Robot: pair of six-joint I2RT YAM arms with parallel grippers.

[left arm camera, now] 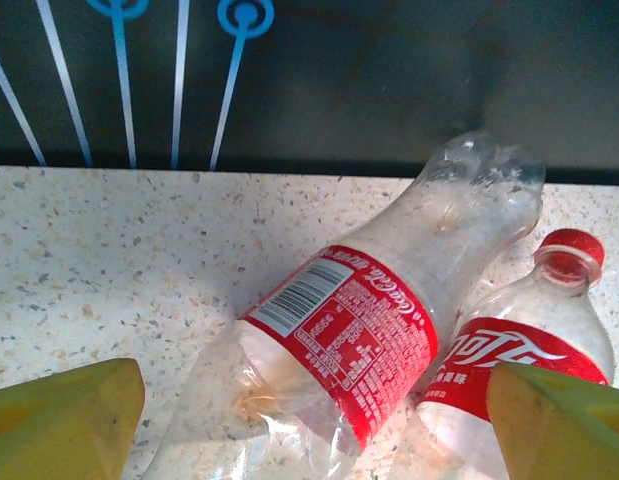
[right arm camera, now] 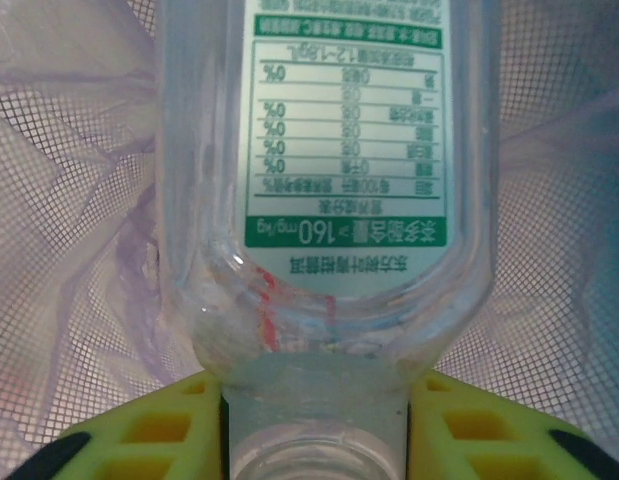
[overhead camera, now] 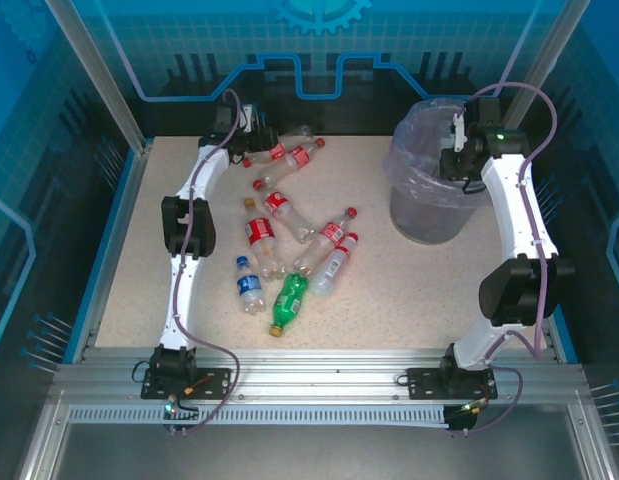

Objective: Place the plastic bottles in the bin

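My right gripper [right arm camera: 314, 425] is opening around the neck of a clear plastic bottle with a white and green label [right arm camera: 339, 150], which hangs inside the bin [right arm camera: 574, 180]. From above, the gripper [overhead camera: 457, 142] is over the bag-lined grey bin [overhead camera: 414, 215] at the back right. At the back left of the table, my left gripper [left arm camera: 314, 430] is open just above a crushed clear red-labelled bottle [left arm camera: 359, 315]. A red-capped bottle [left arm camera: 524, 345] lies against that one. Several more bottles lie mid-table, among them a green one [overhead camera: 287, 300] and a blue-labelled one [overhead camera: 249, 283].
The bin's mesh wall and pale-purple bag [right arm camera: 74, 250] surround the bottle at the right gripper. A dark back wall [left arm camera: 389, 80] rises just behind the left gripper's bottles. The table's near strip [overhead camera: 389, 325] in front of the arm bases is bare.
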